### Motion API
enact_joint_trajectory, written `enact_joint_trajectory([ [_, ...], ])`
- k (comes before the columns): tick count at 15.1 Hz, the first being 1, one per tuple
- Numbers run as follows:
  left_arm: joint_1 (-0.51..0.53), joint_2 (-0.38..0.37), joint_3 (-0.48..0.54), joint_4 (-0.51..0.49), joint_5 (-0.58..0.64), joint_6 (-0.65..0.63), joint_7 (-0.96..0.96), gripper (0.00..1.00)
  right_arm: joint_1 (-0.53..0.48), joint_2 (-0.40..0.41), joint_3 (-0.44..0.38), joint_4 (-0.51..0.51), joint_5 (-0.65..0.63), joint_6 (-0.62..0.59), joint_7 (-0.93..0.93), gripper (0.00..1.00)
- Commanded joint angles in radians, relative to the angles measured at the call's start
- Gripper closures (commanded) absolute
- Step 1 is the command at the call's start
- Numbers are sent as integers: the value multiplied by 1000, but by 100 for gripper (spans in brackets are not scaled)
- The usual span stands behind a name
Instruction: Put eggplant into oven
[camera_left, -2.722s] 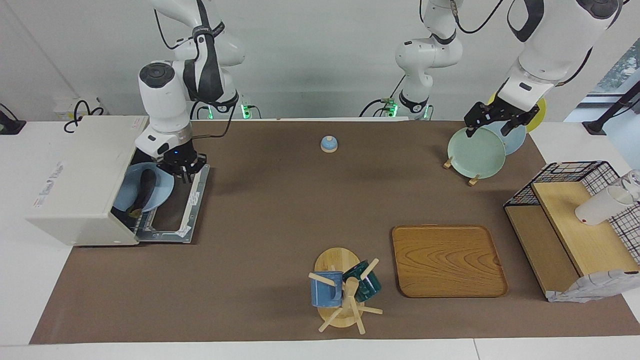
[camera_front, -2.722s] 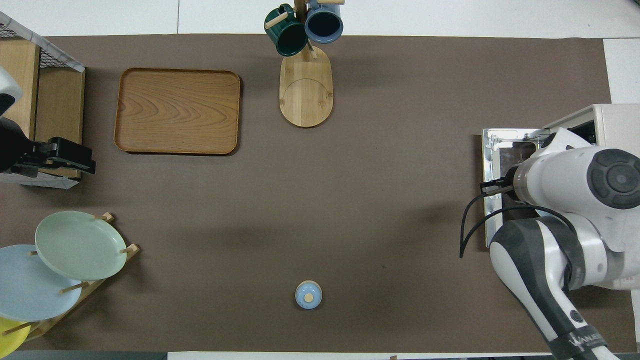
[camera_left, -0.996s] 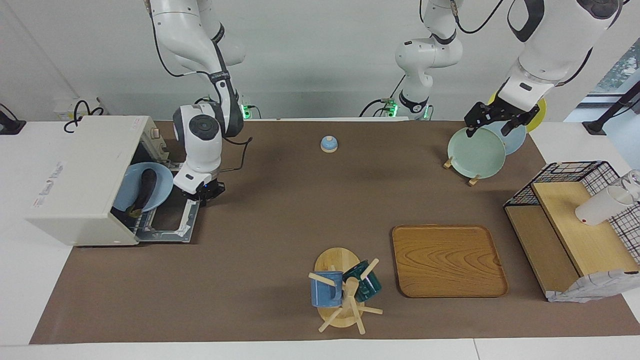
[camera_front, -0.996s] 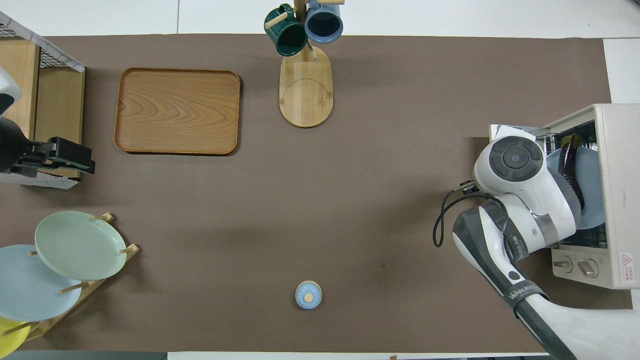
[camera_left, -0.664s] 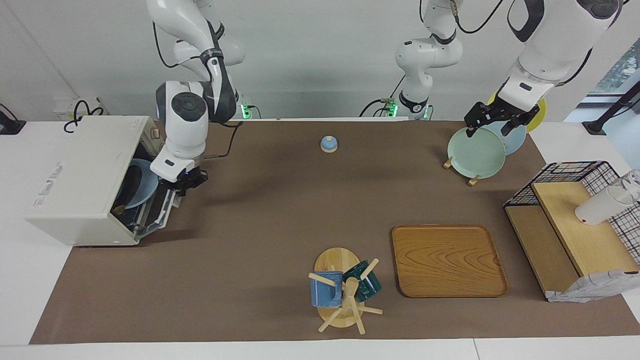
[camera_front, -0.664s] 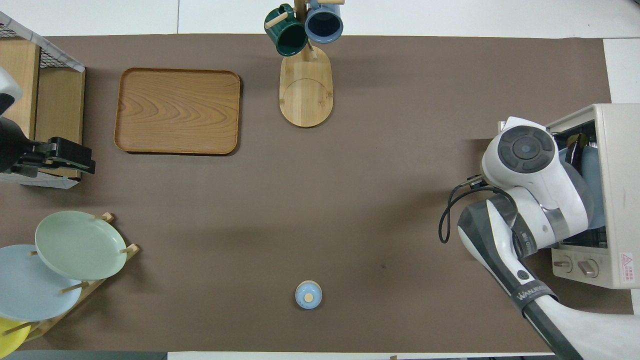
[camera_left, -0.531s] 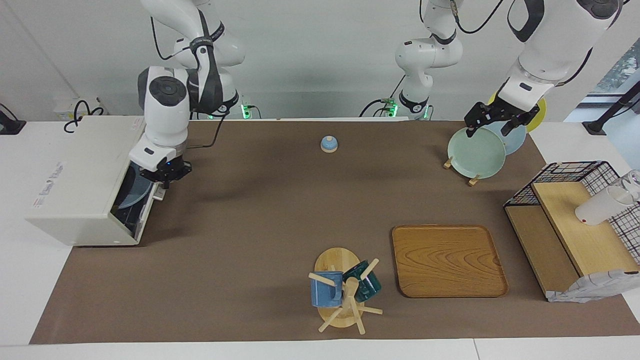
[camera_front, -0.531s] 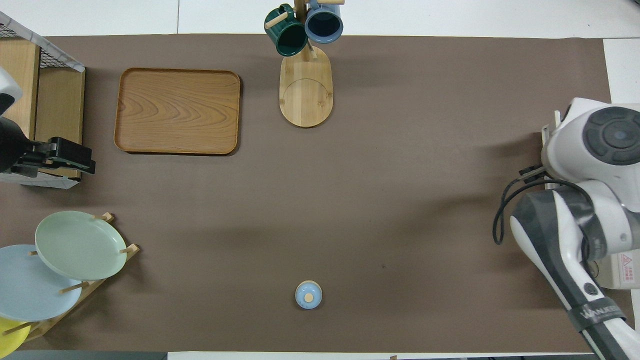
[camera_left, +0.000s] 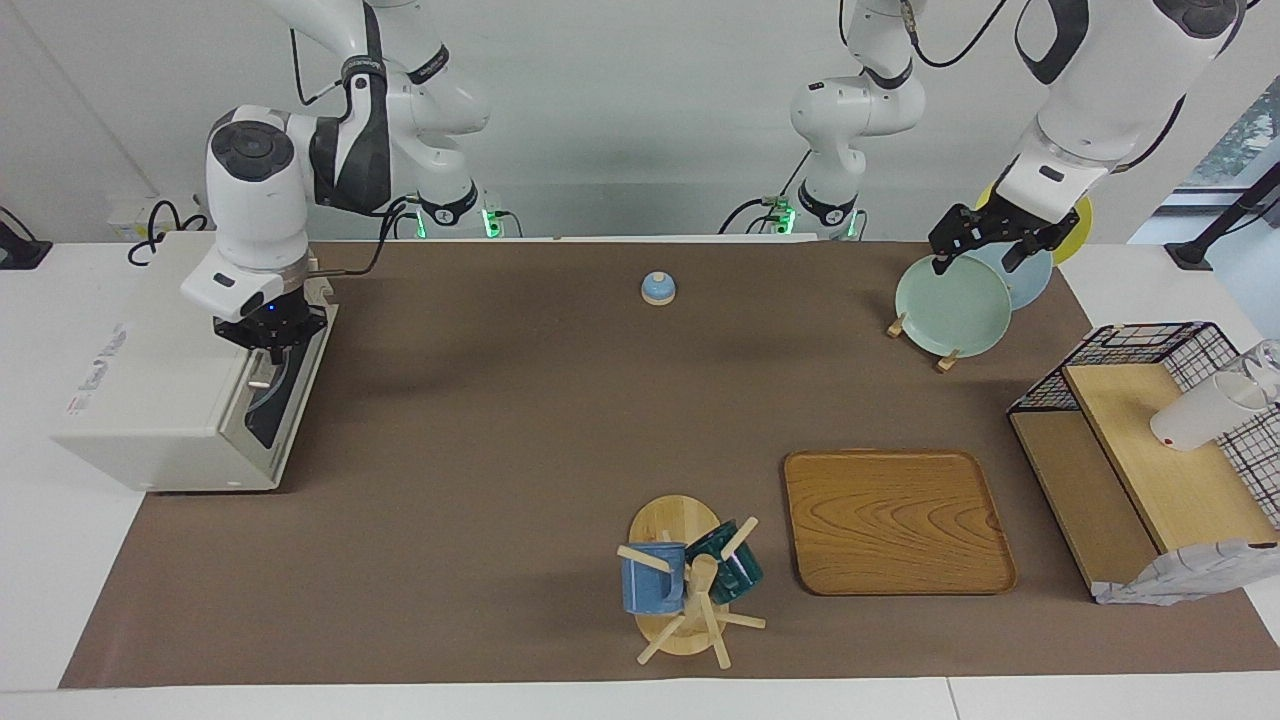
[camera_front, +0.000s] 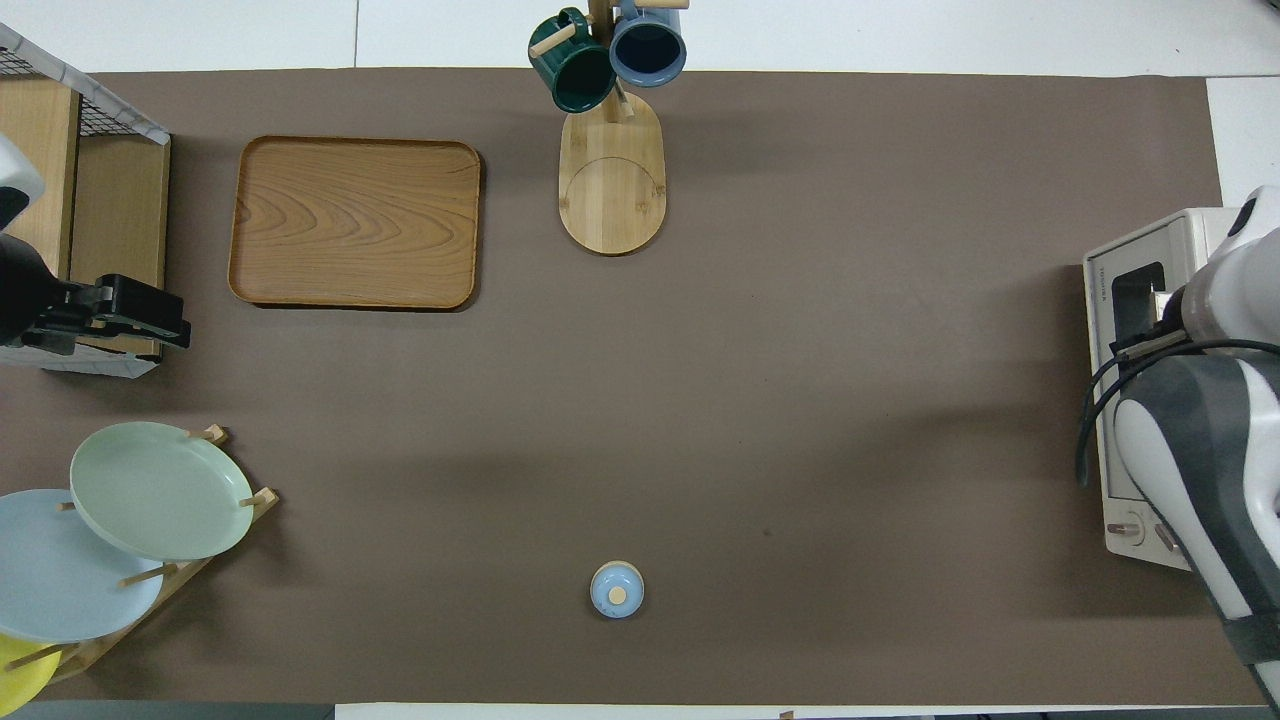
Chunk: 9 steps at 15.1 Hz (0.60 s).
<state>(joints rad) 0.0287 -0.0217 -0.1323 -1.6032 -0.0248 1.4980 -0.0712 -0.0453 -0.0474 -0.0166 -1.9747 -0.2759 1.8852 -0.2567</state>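
Note:
The off-white oven stands at the right arm's end of the table, and its dark glass door is closed. The eggplant is hidden from both views. My right gripper is shut and sits at the door's top edge, by the oven's upper front corner. In the overhead view the right arm covers part of the oven. My left gripper waits open above the plate rack, with nothing between its fingers; it also shows in the overhead view.
A green plate leans in the plate rack, with a blue and a yellow plate beside it. A small blue bell, a wooden tray, a mug tree and a wire-and-wood rack holding a white cup stand on the mat.
The right gripper swung the oven door up from lying flat to closed and rose toward the oven's top. The blue plate with the eggplant went out of sight. The left arm stayed still.

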Motion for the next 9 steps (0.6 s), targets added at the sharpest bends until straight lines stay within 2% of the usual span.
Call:
enact_joint_trajectory([
  [1,-6,-14,8,-4,0,-9,7,0,1,0,18,175,107,-194,-16,99],
  [3,-6,-14,8,-4,0,-7,7,0,1,4,41,229,206,-228,20,89],
  [5,-6,-14,8,-6,0,-7,7,0,-1,4,66,244,231,-233,77,63],
  [6,-6,-14,8,-6,0,-9,7,0,-1,4,69,261,230,-262,82,57],
  [7,-6,-14,8,-4,0,-9,7,0,-1,9,69,282,231,-287,83,20],
  [8,-6,-14,8,-4,0,-7,7,0,-1,9,70,284,233,-297,82,0],
  [9,-6,-14,8,-6,0,-9,7,0,-1,9,70,284,239,-310,82,0],
])
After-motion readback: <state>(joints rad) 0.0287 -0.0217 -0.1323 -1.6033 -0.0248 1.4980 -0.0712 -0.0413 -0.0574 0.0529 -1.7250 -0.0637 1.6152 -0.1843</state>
